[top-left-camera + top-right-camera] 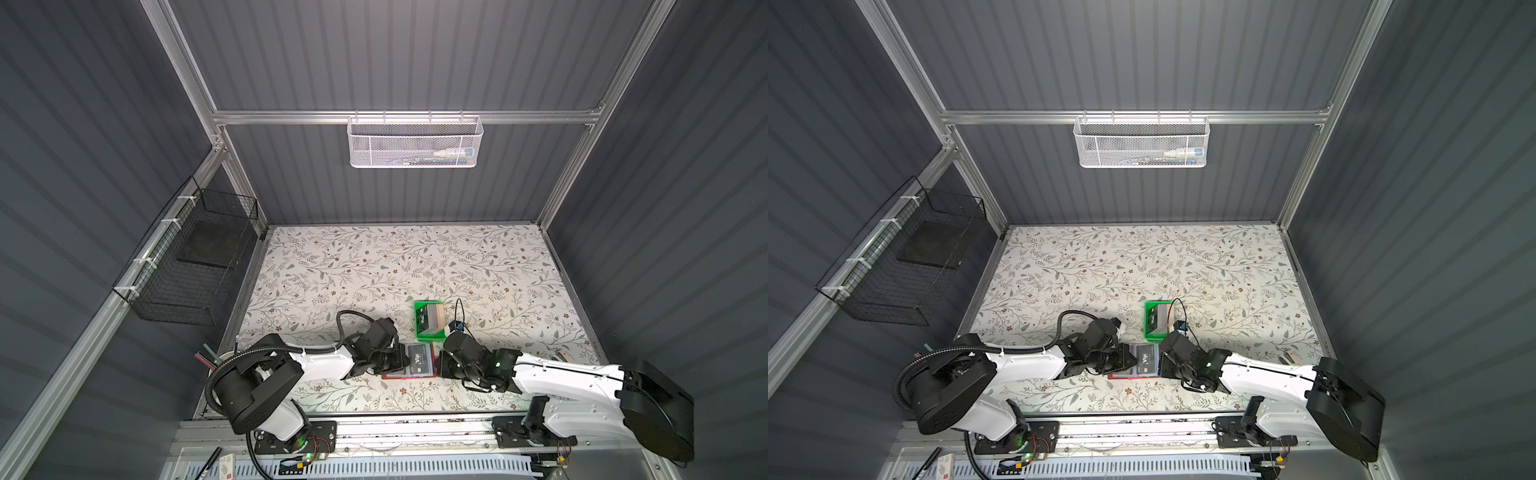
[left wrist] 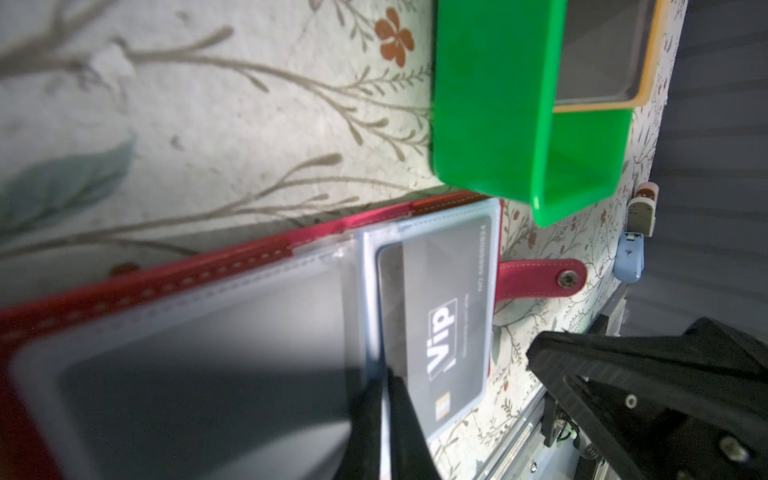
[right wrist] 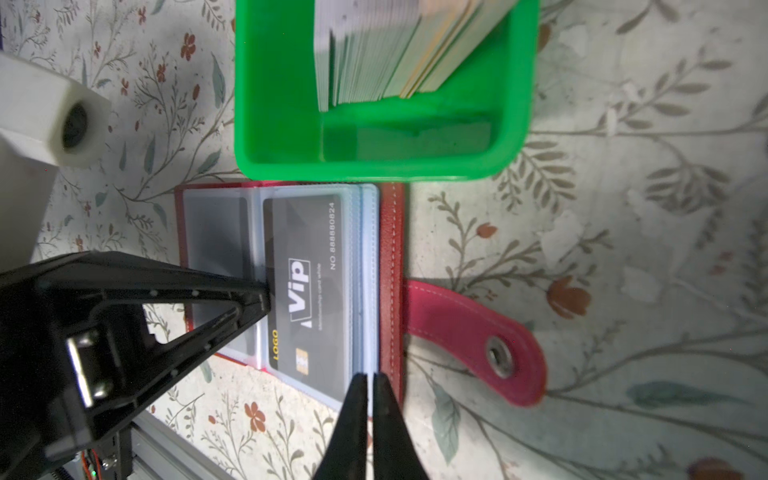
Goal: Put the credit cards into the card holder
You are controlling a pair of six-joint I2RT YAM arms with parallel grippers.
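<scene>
Fingers [image 2: 403,436] of the left gripper [image 2: 386,378] are pressed together on a clear sleeve [image 2: 291,311] of the card holder [image 3: 392,270], holding it up like a page. The holder lies open at the near middle of the table, between both grippers and just on the near side of the green tray [image 3: 274,104]. One black Vip card [image 3: 307,270] already sits in a sleeve. A thick stack of credit cards [image 3: 374,54] waits in the tray, so I judge most of the work is left. The right gripper [image 3: 370,376] has its fingers almost together at the sleeves' near edge; whether they pinch one, I cannot tell.
</scene>
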